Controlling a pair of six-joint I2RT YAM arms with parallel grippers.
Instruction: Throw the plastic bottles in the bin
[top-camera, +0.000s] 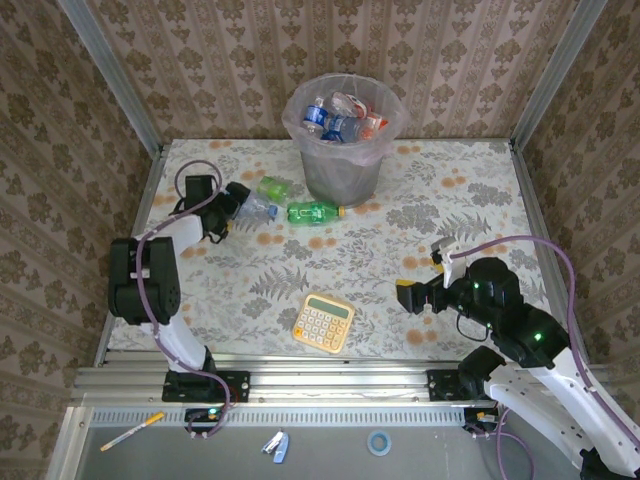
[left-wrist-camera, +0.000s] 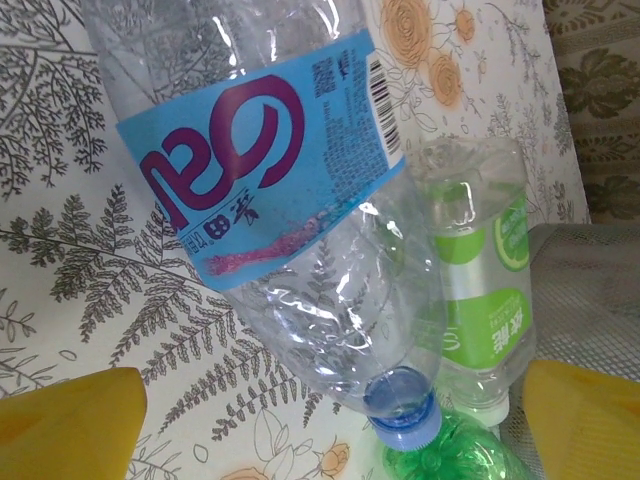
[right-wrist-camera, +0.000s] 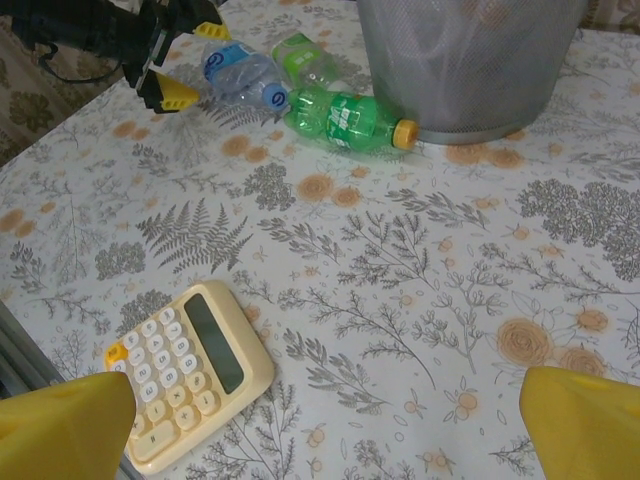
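- At 12 o'clock on the table (top-camera: 480, 200), the bin (top-camera: 343, 170): the bottles (top-camera: 335, 118) inside are heaped behind the liner, count unclear.
- Left wrist view: the blue-label bottle (left-wrist-camera: 270, 180) is cut off at top; the green-label bottle (left-wrist-camera: 480, 290) sits partly behind it.
- At 10 o'clock, the left gripper (top-camera: 243, 205): jaws wide, straddling the blue-label bottle; contact unclear.
- The green bottle (top-camera: 315, 212) lies just beside, near the bin's foot.
- At 4 o'clock, the right gripper (top-camera: 420, 275): jaws spread wide, empty.

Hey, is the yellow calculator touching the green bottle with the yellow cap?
Apart. In the right wrist view a wide stretch of bare flowered tablecloth lies between the calculator and the green bottle.
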